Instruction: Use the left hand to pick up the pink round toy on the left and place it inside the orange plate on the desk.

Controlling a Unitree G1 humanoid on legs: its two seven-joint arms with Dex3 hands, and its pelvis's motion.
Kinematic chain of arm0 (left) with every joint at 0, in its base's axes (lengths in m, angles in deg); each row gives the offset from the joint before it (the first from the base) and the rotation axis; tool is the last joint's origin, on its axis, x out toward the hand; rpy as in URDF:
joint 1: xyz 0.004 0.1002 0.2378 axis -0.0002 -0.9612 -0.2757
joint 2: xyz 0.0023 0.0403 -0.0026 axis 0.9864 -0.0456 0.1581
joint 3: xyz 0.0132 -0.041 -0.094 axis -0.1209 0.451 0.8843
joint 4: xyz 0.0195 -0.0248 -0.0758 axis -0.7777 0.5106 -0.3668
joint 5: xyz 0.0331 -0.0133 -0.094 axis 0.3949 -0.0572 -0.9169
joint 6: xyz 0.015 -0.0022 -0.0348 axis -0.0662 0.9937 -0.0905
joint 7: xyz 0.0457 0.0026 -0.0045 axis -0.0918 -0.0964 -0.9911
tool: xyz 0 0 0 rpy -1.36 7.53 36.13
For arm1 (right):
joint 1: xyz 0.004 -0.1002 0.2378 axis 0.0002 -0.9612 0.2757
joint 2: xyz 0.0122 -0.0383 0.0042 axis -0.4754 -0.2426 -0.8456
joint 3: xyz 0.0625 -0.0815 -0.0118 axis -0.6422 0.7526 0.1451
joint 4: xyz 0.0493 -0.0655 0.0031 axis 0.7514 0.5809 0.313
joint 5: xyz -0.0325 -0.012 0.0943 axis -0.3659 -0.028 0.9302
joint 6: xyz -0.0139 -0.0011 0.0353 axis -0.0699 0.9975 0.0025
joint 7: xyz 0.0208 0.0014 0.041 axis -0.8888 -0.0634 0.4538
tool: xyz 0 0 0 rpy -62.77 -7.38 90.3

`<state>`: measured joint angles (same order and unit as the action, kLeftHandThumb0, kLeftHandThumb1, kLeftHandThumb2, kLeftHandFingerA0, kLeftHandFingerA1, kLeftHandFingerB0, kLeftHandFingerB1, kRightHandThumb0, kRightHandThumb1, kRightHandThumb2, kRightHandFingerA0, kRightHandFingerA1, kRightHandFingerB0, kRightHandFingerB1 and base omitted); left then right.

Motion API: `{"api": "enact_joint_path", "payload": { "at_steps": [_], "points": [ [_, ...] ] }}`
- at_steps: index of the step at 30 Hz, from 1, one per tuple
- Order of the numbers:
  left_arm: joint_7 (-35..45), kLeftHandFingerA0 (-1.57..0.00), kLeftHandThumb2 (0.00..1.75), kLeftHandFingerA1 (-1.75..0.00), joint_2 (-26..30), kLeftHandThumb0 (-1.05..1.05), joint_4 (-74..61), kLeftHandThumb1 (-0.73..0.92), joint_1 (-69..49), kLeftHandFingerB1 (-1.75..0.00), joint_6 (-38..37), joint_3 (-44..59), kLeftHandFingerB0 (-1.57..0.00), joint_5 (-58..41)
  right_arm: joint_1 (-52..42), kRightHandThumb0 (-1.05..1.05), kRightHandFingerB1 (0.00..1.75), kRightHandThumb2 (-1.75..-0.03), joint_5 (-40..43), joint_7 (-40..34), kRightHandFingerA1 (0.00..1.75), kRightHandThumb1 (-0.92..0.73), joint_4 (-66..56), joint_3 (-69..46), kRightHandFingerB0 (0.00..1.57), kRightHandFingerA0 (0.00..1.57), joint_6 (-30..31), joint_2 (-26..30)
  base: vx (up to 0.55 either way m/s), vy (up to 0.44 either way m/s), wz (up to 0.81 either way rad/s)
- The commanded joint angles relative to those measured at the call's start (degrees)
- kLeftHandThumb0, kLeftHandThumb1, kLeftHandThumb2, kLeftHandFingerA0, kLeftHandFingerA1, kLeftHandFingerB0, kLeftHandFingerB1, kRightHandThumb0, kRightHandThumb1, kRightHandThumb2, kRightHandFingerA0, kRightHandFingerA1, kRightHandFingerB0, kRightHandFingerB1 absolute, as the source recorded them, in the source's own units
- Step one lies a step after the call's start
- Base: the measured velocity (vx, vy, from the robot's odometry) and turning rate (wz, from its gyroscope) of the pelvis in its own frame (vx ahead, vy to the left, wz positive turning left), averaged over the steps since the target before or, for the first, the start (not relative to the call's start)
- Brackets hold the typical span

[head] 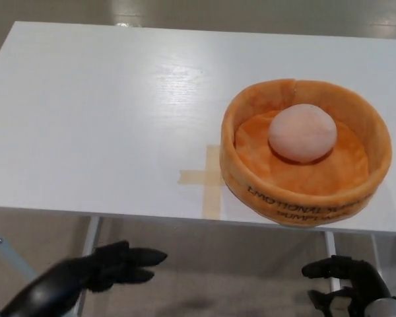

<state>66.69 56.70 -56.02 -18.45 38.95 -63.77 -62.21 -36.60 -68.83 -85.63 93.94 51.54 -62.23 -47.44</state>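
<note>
The pink round toy (pixel 302 132) lies inside the orange plush plate (pixel 251 191), which sits on the right side of the white desk (pixel 99 125). My left hand (pixel 102 267) is low at the bottom left, below the desk's front edge, open and holding nothing. At the bottom right corner, also below the desk's edge, my right hand (pixel 346 284) hangs with its fingers loosely curled and nothing in it.
A cross of tan tape (pixel 208 179) marks the desk just left of the plate. A desk leg (pixel 89 244) stands near my left hand, and another leg (pixel 330 244) is on the right. Grey floor shows beneath.
</note>
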Motion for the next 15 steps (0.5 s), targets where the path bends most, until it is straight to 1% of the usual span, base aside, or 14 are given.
{"api": "enact_joint_path", "payload": {
  "at_steps": [1,2,3,4,5,7,8,11,12,13,14,15],
  "points": [
    [-17.66,-0.14,0.60,-0.31,-3.70,-0.45,26.61,0.65,5.21,-0.28,-4.21,-8.64,-0.20,22.85,-2.31,-0.13,0.79,-0.59,0.01,0.25,0.90,-0.57,0.14,-0.20,0.68,0.68,-0.03,1.00,0.00,0.000,0.00],
    [-19.13,-0.14,0.60,-0.31,-3.53,-0.45,27.41,0.65,5.74,-0.28,-3.56,-9.30,-0.20,24.08,-2.16,-0.13,0.79,-0.59,0.02,0.28,0.90,-0.57,0.14,-0.20,0.68,0.68,0.07,1.01,0.00,0.000,0.00],
    [-20.89,-0.06,0.62,-0.28,-3.28,-0.55,28.13,0.73,6.17,-0.28,-2.13,-10.13,-0.18,25.68,-2.10,-0.13,0.78,-0.60,-0.17,0.28,0.87,-0.56,0.14,-0.02,0.68,0.66,-0.02,1.08,0.00,0.000,0.00],
    [-22.12,-0.06,0.62,-0.28,-3.11,-0.55,28.83,0.73,6.52,-0.28,-1.34,-10.75,-0.18,26.70,-2.09,-0.13,0.78,-0.60,-0.31,0.28,0.87,-0.56,0.14,0.12,0.68,0.66,-0.11,1.13,0.00,0.000,0.00],
    [-23.52,0.00,0.92,-0.21,-2.77,-0.67,30.55,0.63,7.60,-0.34,0.84,-12.05,-0.12,28.09,-2.05,-0.13,0.79,-0.60,-0.35,0.30,0.89,-0.56,0.15,0.16,0.67,0.67,-0.18,1.10,0.00,0.000,0.00],
    [-24.17,0.00,0.92,-0.21,-2.61,-0.67,31.78,0.63,8.41,-0.34,1.19,-12.74,-0.12,28.44,-1.97,-0.13,0.79,-0.60,-0.26,0.28,0.91,-0.56,0.16,0.09,0.68,0.68,-0.14,1.04,0.00,0.000,0.00],
    [-24.89,0.00,0.71,-0.13,-2.56,-0.61,33.08,0.84,9.25,-0.26,2.04,-13.29,-0.13,28.89,-2.02,-0.13,0.79,-0.60,-0.18,0.33,0.93,-0.56,0.13,0.02,0.67,0.70,-0.29,1.02,0.00,0.000,0.00],
    [-26.93,0.00,0.71,-0.13,-2.60,-0.62,36.87,0.85,11.99,-0.25,4.53,-14.86,-0.12,30.11,-1.85,-0.13,0.79,-0.60,-0.08,0.40,0.92,-0.56,0.08,-0.05,0.67,0.70,-0.28,1.05,0.00,0.000,0.00],
    [-27.59,0.00,0.67,-0.17,-2.69,-0.66,38.46,0.88,13.09,-0.25,5.01,-15.40,-0.10,30.45,-1.79,-0.13,0.79,-0.60,-0.12,0.42,0.90,-0.56,0.09,-0.02,0.67,0.69,-0.28,1.09,0.00,0.000,0.00],
    [-28.07,0.00,0.67,-0.17,-2.76,-0.66,39.62,0.88,13.85,-0.25,5.25,-15.80,-0.10,30.65,-1.76,-0.13,0.79,-0.60,-0.15,0.43,0.90,-0.56,0.09,0.01,0.67,0.69,-0.30,1.12,0.00,0.000,0.00],
    [-28.55,0.00,1.04,-0.20,-2.89,-0.74,41.80,0.74,15.51,-0.29,5.78,-16.51,-0.11,30.94,-1.73,-0.13,0.79,-0.60,-0.26,0.35,0.91,-0.56,0.15,0.11,0.68,0.70,-0.21,1.08,0.00,0.000,0.00],
    [-28.73,0.00,1.04,-0.20,-2.97,-0.74,42.92,0.74,16.42,-0.29,6.07,-16.88,-0.11,31.06,-1.69,-0.13,0.79,-0.60,-0.33,0.28,0.91,-0.56,0.20,0.18,0.68,0.70,-0.11,1.03,0.00,0.000,0.00]
  ]
}}
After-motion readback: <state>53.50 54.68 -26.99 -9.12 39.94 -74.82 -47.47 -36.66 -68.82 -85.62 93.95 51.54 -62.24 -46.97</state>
